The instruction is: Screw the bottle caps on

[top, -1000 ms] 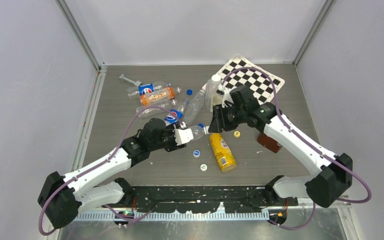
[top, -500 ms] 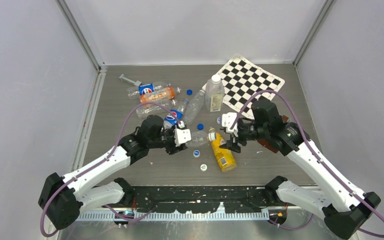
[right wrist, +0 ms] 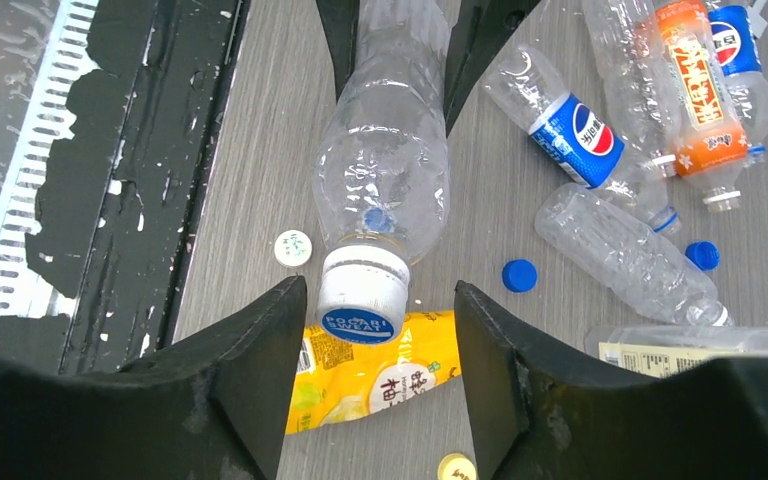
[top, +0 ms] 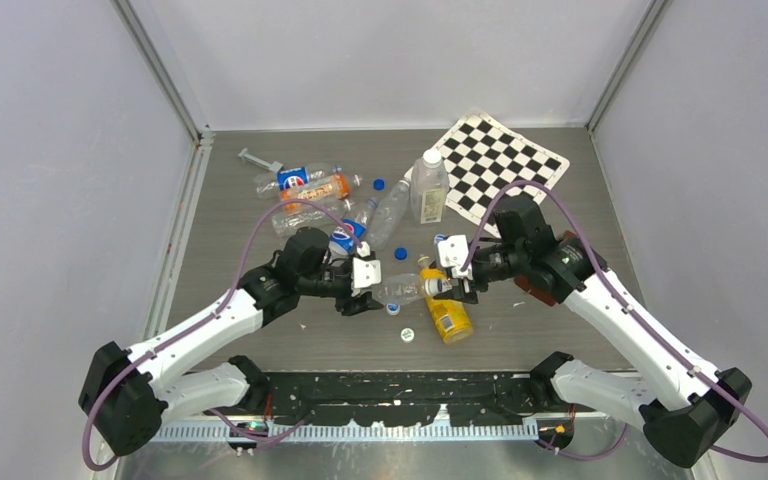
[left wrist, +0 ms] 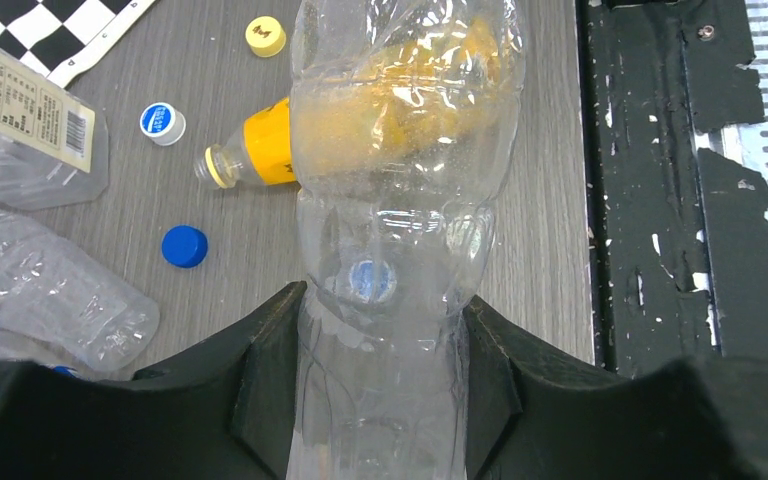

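1. Both arms have shifted over the last second. The right arm has turned its hand near the middle of the surface (top: 230,205), and the left arm has brought its clear bottle (right wrist: 385,170) nearer, so the two hands now meet.
2. The left hand (left wrist: 380,300) is clenched on the lower body of the clear bottle. It holds the bottle roughly level, well off the surface, with the mouth pointing at the right arm.
3. The cap (right wrist: 362,295), white with a blue top, sits on the bottle's mouth. Whether its threads have caught cannot be told.
4. The right hand (right wrist: 378,290) is released. Its fingers stand on either side of the cap, with a clear gap on one side.
5. The bottle looks empty, thin-walled and light, so it will likely dent and twist under torque. The left hand's firm grip has to resist that turning.
6. The cap looks small, stiff and ridged. It is best pinched squarely across its rim, not over the softer neck.
7. If the right hand closes off-centre, the cap could tilt, cross-thread or drop. It would land by the yellow bottle (right wrist: 380,385) lying beneath, among loose caps such as the blue cap (right wrist: 519,274).
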